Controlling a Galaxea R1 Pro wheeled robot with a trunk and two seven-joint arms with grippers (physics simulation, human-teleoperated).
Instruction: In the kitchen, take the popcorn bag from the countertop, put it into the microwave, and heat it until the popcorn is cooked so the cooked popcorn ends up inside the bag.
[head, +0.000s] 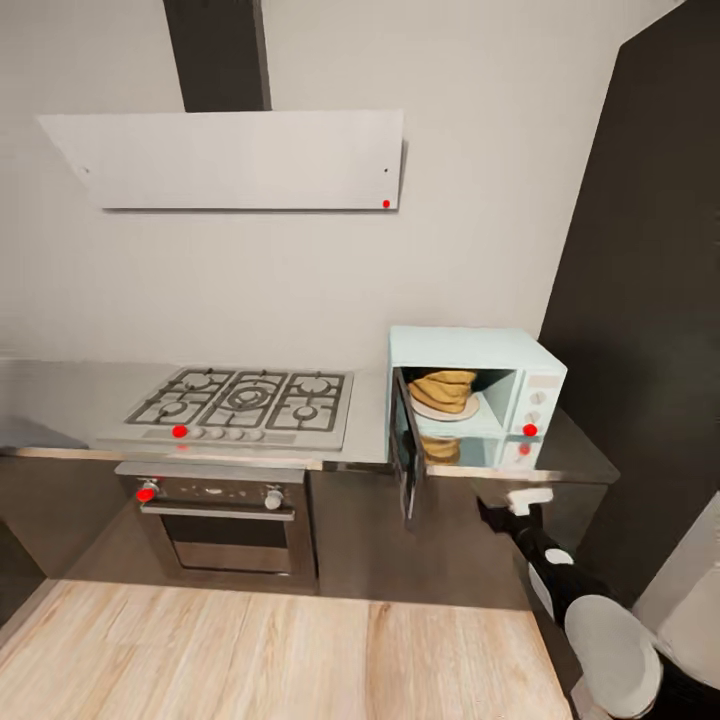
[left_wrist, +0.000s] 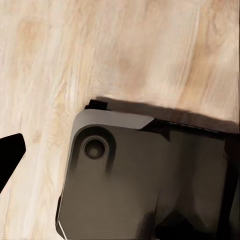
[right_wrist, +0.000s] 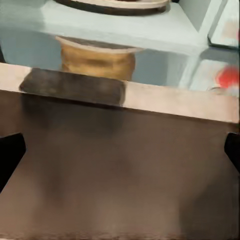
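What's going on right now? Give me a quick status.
Right gripper open, empty, below the counter edge. Popcorn bag sits inside the microwave. Microwave door hangs open, not yet shut.

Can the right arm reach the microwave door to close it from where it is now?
Probably yes. The right gripper hangs just below the counter edge, beside the open door, with nothing between them. The bag already sits inside the microwave.

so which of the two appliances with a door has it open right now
The pale-blue microwave on the countertop; its door swings outward, while the oven under the hob is shut.
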